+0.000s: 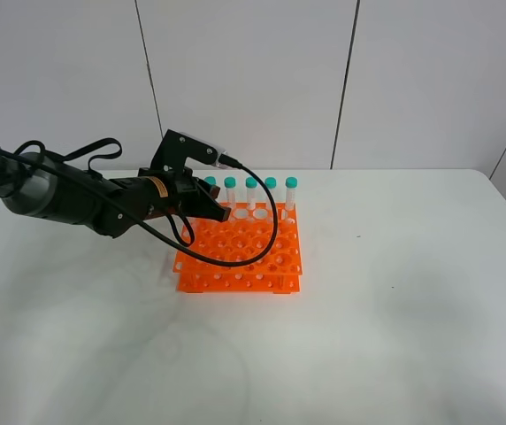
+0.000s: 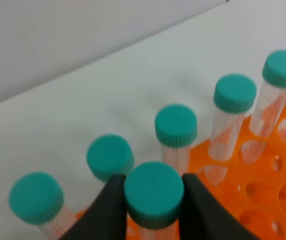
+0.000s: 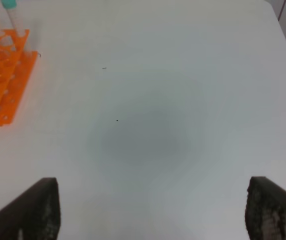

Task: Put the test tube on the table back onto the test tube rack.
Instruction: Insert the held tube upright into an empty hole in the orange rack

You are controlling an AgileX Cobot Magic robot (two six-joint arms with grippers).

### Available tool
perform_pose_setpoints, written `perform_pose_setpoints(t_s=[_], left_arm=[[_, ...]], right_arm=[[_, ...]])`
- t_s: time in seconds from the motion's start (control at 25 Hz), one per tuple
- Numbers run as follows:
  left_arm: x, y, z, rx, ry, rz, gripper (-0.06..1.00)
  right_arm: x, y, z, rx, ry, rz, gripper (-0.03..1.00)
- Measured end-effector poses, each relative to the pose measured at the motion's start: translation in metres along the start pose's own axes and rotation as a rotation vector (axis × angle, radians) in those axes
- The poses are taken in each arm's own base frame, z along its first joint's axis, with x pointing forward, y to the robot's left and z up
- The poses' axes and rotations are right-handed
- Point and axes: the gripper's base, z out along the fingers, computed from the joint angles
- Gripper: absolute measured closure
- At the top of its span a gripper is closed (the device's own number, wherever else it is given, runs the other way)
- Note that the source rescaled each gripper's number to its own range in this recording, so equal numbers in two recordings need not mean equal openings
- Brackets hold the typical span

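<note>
My left gripper [image 2: 152,179] is shut on the teal cap of a test tube [image 2: 153,200], which stands upright between the two black fingers [image 2: 105,212]. The gripper [image 1: 214,211] hovers over the back left part of the orange test tube rack [image 1: 253,257] on the white table [image 1: 394,301]. Whether the tube's tip sits in a hole is hidden. Several other teal-capped tubes [image 2: 175,125] stand in the rack's back row [image 1: 271,184]. My right gripper [image 3: 155,215] is open over bare table, away from the rack [image 3: 3,80].
The left arm and its black cable [image 1: 266,235] drape over the rack from the left. White wall panels stand behind the table's far edge [image 1: 386,170].
</note>
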Motion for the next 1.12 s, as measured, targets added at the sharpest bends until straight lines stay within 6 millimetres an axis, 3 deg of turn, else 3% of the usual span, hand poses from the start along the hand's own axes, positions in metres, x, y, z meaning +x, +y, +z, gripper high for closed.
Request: perform_pose_setpoints(t_s=[1.12], left_arm=[[0.0073, 0.0007, -0.0011, -0.001, 0.008, -0.046, 0.94]], right_arm=[[0.0000, 0.0000, 0.0000, 0.000, 0.000, 0.000, 0.02]])
